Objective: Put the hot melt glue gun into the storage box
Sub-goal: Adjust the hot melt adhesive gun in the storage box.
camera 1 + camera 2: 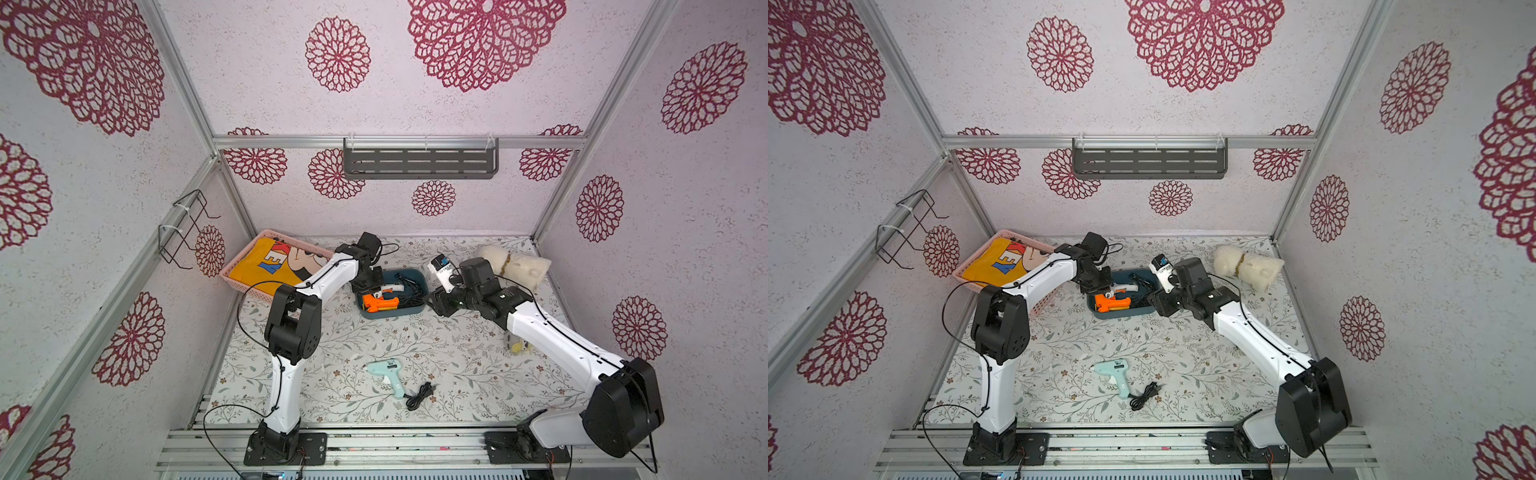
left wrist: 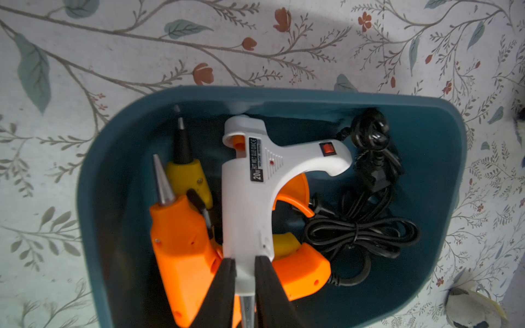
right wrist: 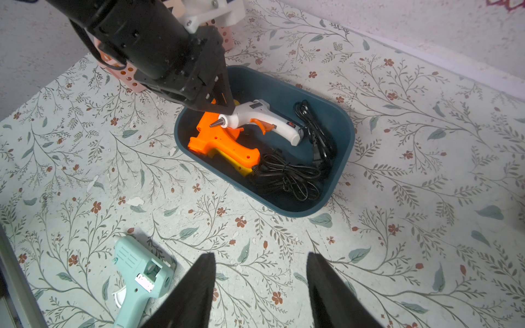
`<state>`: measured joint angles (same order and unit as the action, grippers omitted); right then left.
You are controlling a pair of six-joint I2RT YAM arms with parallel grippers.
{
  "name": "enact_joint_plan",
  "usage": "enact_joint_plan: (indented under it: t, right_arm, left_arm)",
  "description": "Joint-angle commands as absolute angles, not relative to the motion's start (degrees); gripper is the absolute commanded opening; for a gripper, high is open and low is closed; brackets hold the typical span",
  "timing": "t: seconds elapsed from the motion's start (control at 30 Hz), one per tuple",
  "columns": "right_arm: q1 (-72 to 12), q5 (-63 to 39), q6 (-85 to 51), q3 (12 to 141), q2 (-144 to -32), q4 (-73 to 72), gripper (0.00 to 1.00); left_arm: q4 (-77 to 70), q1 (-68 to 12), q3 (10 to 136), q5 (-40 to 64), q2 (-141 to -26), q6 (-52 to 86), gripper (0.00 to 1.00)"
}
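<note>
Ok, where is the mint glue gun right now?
In both top views the mint glue gun lies on the table in front of the storage box, nearer the arm bases, its coiled cord beside it.

Floral walls [image 1: 415, 112], grey shelf [image 1: 419, 162], leaf-print tbl [image 1: 457, 365]

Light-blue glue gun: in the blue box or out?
Out. The light-blue glue gun lies on the table near its front edge, its cord beside it, well apart from the blue box.
</note>
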<state>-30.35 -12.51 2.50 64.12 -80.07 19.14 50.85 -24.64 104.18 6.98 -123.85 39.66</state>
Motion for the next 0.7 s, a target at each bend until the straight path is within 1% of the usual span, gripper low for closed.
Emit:
enact_joint_plan:
  t: [0.0,0.37,0.67]
  right_arm:
    - [-30.1,-13.4,2.8,67.4,-80.1,18.2,0.58]
    - [-30.1,-13.6,3.2,68.1,-81.0,18.3,0.58]
    - [-30.1,-14.0,2.9,68.0,-81.3,18.0,0.58]
  left_arm:
    - [51.5,-26.0,104.4,7.7,-127.3,39.4,0.18]
    - [54.7,-25.4,109.4,3.6,-130.0,36.8,0.20]
    - [54.6,-25.6,109.8,4.5,-133.1,37.3,0.21]
